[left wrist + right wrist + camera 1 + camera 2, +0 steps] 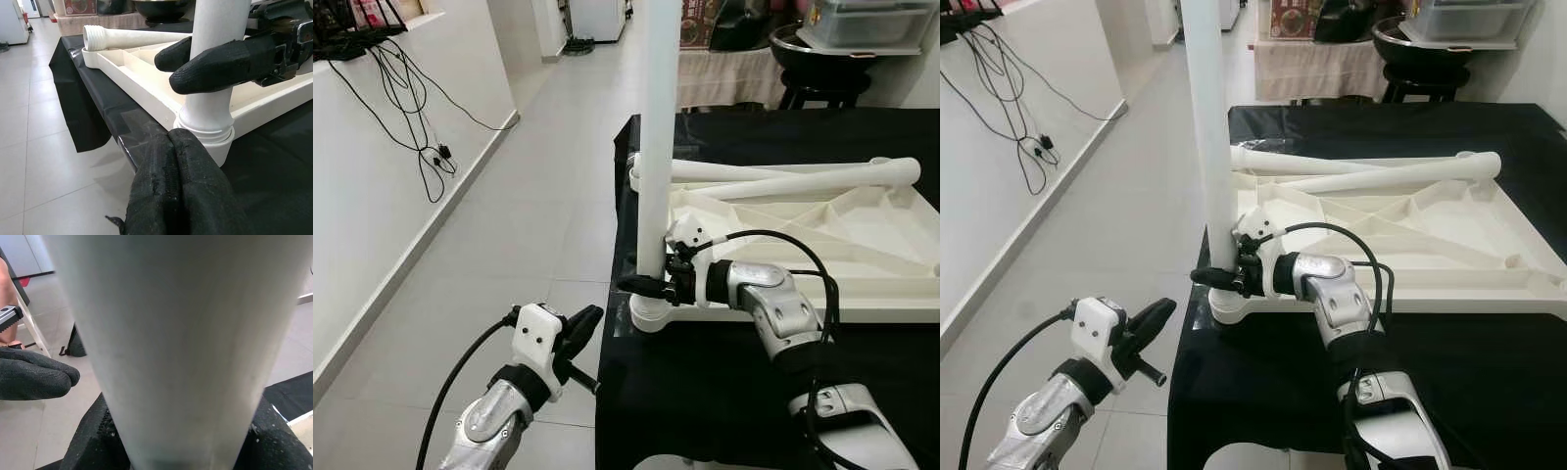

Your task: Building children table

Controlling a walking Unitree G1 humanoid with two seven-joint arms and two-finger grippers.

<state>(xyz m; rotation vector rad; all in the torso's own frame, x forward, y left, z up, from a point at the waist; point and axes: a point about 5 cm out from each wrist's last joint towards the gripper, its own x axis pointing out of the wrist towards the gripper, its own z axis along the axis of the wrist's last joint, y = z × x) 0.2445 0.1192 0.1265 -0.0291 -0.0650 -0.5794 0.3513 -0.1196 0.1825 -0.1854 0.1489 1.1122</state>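
The white table top [862,294] lies upside down on a black-covered table [705,392]. One white leg [656,127] stands upright in the near-left corner socket [651,315]. My right gripper [651,284] is shut on this leg just above the socket; the left wrist view shows its fingers [220,61] wrapped around the leg [215,29]. Two more legs [783,181] lie across the far side of the table top. My left gripper [595,313] hovers off the table's left edge, below the socket, its fingers [181,161] pressed together and holding nothing.
Grey tiled floor [529,215] stretches to the left of the table. Black cables [411,98] hang down the white wall on the left. A dark stool with a pot [822,59] and a cloth-covered bench stand behind the table.
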